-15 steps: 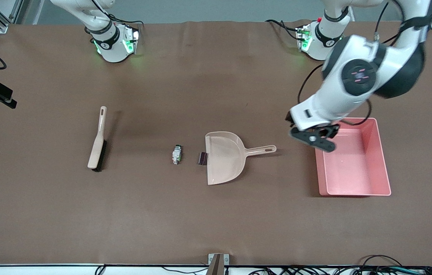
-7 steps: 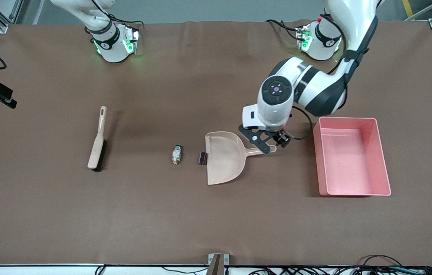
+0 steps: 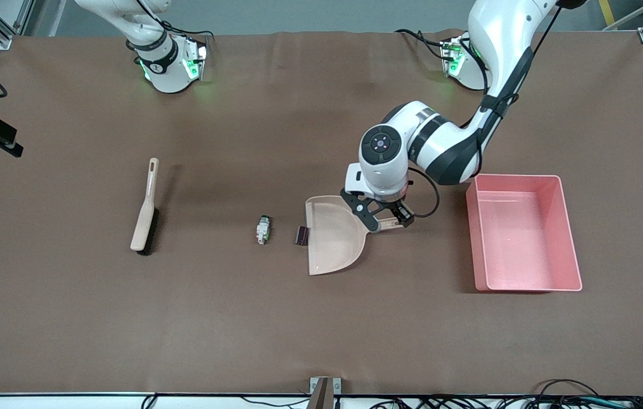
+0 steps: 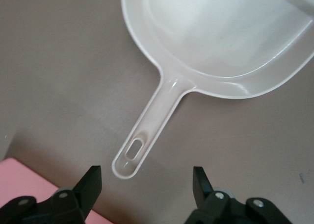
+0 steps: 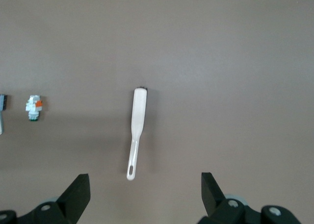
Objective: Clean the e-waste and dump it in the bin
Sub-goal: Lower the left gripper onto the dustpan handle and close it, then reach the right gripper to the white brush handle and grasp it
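The e-waste lies on the brown mat: a whitish piece (image 3: 263, 230) and a dark maroon block (image 3: 301, 235) right at the mouth of the beige dustpan (image 3: 335, 238). My left gripper (image 3: 388, 221) hangs low over the dustpan's handle (image 3: 392, 223). In the left wrist view the left gripper (image 4: 146, 177) is open, with the handle's end (image 4: 128, 161) just ahead of its fingers and untouched. The pink bin (image 3: 472, 227) stands toward the left arm's end. High over the brush (image 5: 137, 121), my right gripper (image 5: 144, 182) waits open and empty; the whitish piece (image 5: 34, 108) shows there too.
A beige brush (image 3: 144, 213) with dark bristles lies toward the right arm's end of the table. A corner of the bin (image 4: 19, 172) shows beside the left gripper's finger. Bare mat lies nearer the front camera than all these things.
The left arm has swung from over the bin's corner across to the dustpan's handle and come lower; its fingers have narrowed a little. The objects on the mat have not moved.
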